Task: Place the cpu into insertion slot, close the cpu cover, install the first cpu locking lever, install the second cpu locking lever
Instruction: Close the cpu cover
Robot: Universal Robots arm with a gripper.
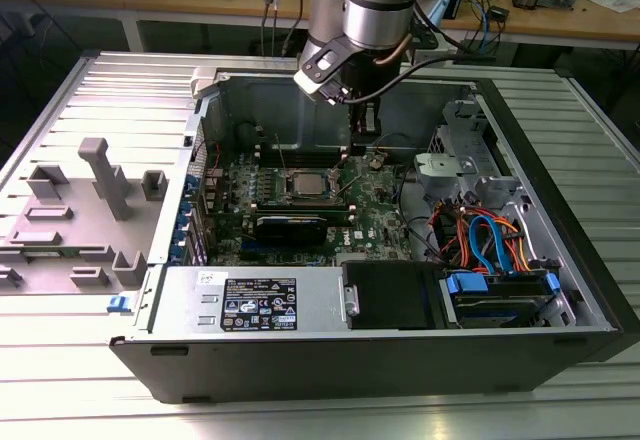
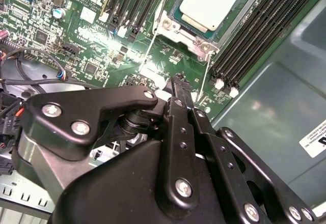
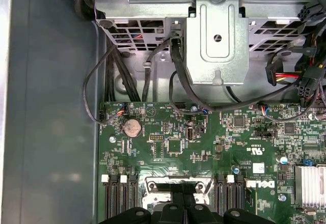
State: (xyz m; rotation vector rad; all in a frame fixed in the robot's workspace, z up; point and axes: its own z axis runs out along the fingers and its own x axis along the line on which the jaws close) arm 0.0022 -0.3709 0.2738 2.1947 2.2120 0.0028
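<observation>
– Ribbed grey metal tabletop (image 1: 60,360) carries everything, with a cluttered wooden bench (image 1: 600,22) behind it. At the exterior view's left sit pale grey plastic fixture blocks (image 1: 100,185). Next comes the open black and silver computer case (image 1: 400,360), lying on its side with its green motherboard (image 1: 370,225) facing up.

– Where is the chip?

– The small square cpu with the silvery-grey metal top (image 1: 305,184) lies flat in the middle of the board. The second wrist view shows it seated in the square insertion slot with the silvery metal rim (image 2: 170,28). I cannot tell whether the thin silvery cpu cover is folded down over it.

– And the gripper?

– The black two-finger gripper (image 1: 362,125) hangs over the board, up and to the right of the chip in the exterior view, apart from it. Its fingers are pressed together with nothing pinched. From it the socket lies down and to the exterior view's left. The chip is square, so it has no long axis. In the second wrist view a thin silvery wire lever (image 2: 147,55) runs from the socket's side toward the fingertips.

– What crowds the socket?

– Long black memory slots (image 2: 254,35) flank it, and a long black heatsink bar (image 1: 290,228) lies just below it in the exterior view. Further right stand a silvery metal drive cage (image 1: 455,160) and then orange and blue cables (image 1: 490,240), both well apart from the socket.
</observation>
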